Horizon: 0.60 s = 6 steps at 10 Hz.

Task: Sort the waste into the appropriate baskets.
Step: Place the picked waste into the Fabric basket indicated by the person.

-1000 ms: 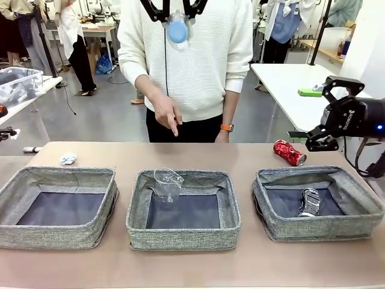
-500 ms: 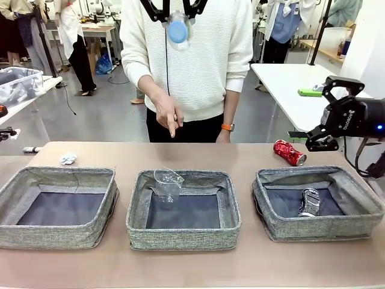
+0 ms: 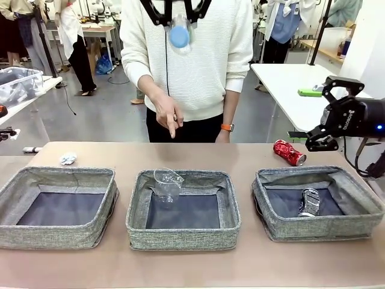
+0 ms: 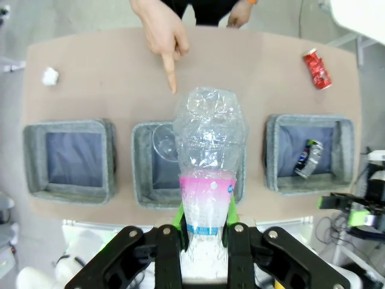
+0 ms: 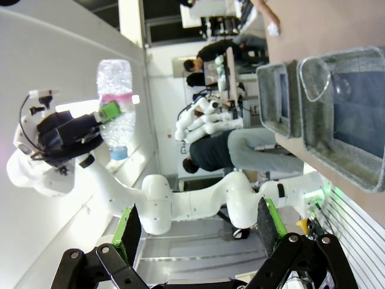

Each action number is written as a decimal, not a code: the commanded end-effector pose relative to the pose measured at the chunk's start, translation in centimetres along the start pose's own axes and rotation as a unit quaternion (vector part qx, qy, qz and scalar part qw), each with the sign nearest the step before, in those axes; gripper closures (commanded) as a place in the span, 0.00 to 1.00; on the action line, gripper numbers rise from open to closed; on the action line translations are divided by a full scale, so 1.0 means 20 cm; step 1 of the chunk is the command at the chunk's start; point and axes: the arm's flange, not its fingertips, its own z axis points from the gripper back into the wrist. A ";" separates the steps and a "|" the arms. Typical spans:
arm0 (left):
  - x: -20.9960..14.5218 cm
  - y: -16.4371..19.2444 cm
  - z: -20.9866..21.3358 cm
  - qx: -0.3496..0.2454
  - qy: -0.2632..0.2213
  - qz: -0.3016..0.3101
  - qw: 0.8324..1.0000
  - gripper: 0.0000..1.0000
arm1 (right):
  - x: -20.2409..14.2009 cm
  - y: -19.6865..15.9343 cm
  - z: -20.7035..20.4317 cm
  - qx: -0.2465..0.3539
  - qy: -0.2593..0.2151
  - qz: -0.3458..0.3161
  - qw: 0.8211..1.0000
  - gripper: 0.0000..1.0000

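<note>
1. My left gripper point(image 4: 204, 212) hangs high above the middle basket point(image 3: 183, 236), its jaws clamped narrowly on the clear plastic bottle point(image 4: 210, 141) at the pink label.
2. My right gripper point(image 5: 198, 229) sits off to the right of that basket, jaws spread wide with nothing in them.
3. The clear plastic cup point(image 3: 167, 182) leans in that basket's far-left corner.
4. A person's hand point(image 3: 166, 113) points down from beyond it.
5. To its right, the crushed silver can point(image 3: 310, 201) lies in the right basket point(image 3: 319, 229), the red can point(image 3: 289, 152) just behind.
6. Far left, behind the left basket point(image 3: 57, 236), sits the paper ball point(image 3: 68, 159).
</note>
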 end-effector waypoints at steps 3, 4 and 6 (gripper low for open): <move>-0.48 0.24 -0.41 0.025 -0.021 0.016 0.999 0.77 | 0.00 0.00 -0.01 0.009 0.000 0.009 1.000 0.00; -0.52 0.27 -0.53 0.015 -0.016 0.018 1.000 0.77 | 0.00 0.00 -0.01 0.009 0.000 0.009 1.000 0.00; -0.59 0.27 -0.80 -0.035 0.028 0.008 0.999 0.77 | 0.00 0.00 -0.01 0.009 0.000 0.009 1.000 0.00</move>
